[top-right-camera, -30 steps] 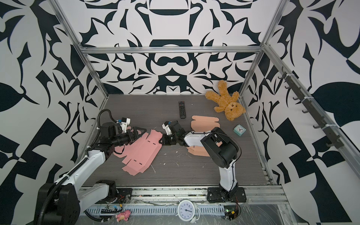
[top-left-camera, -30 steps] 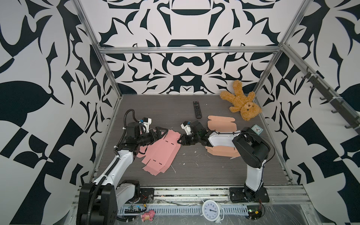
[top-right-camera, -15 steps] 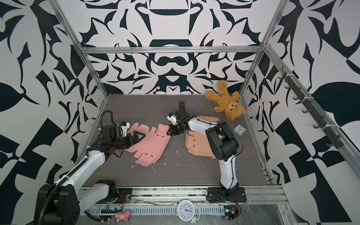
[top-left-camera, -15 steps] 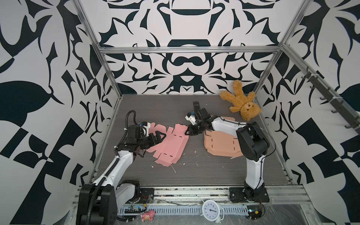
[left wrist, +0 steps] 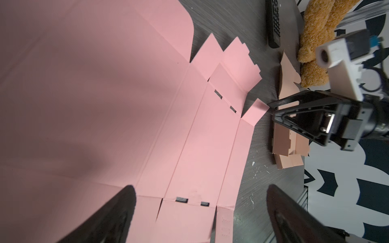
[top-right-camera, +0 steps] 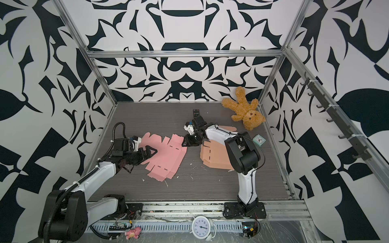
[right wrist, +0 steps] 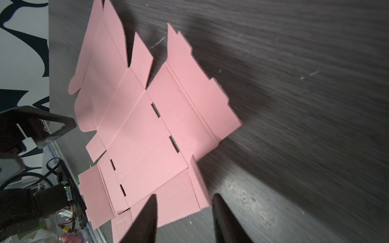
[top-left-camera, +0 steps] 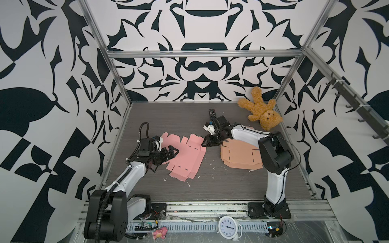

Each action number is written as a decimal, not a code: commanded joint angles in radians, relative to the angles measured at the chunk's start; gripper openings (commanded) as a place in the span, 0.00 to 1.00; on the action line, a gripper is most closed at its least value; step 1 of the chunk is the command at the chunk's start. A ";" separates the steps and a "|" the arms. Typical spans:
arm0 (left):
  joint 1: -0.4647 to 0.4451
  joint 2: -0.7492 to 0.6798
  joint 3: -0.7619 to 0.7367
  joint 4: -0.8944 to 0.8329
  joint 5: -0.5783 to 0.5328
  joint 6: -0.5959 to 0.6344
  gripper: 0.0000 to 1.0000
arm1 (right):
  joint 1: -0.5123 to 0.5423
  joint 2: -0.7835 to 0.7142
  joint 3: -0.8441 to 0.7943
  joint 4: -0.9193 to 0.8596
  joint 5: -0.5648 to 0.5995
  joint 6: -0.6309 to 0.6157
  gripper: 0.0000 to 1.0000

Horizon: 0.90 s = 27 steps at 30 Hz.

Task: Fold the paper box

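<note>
Flat on the table, at 9 o'clock of the tan blank [top-left-camera: 240,155]: pink paper box [top-left-camera: 185,155]. Left gripper [top-left-camera: 170,156] spread wide over its 9 o'clock side, right gripper [top-left-camera: 205,142] parted at its 2 o'clock corner, neither clamping anything. Pin the middle panel, then raise the corner flap slowly along its crease.

Table [top-left-camera: 221,189] bare before pink sheet [top-left-camera: 185,156]; tan cardboard stack [top-left-camera: 240,155], remote [top-left-camera: 211,113] flank right hand [top-left-camera: 204,141].
</note>
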 commanded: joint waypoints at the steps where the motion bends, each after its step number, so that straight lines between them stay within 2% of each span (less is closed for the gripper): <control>1: -0.001 0.007 -0.020 -0.003 -0.026 0.009 1.00 | 0.018 -0.130 -0.018 0.007 0.071 0.030 0.56; 7: -0.004 -0.058 -0.076 -0.008 -0.062 -0.048 0.99 | 0.085 -0.254 -0.086 0.005 0.139 0.060 0.65; 12: -0.007 -0.108 -0.114 -0.017 -0.073 -0.085 0.99 | 0.143 -0.329 -0.161 0.055 0.174 0.098 0.65; 19: -0.028 -0.127 -0.138 -0.026 -0.097 -0.112 0.99 | 0.156 -0.423 -0.239 0.084 0.201 0.098 0.65; 27: -0.108 -0.107 -0.121 -0.052 -0.158 -0.124 0.99 | 0.156 -0.465 -0.294 0.072 0.226 0.092 0.65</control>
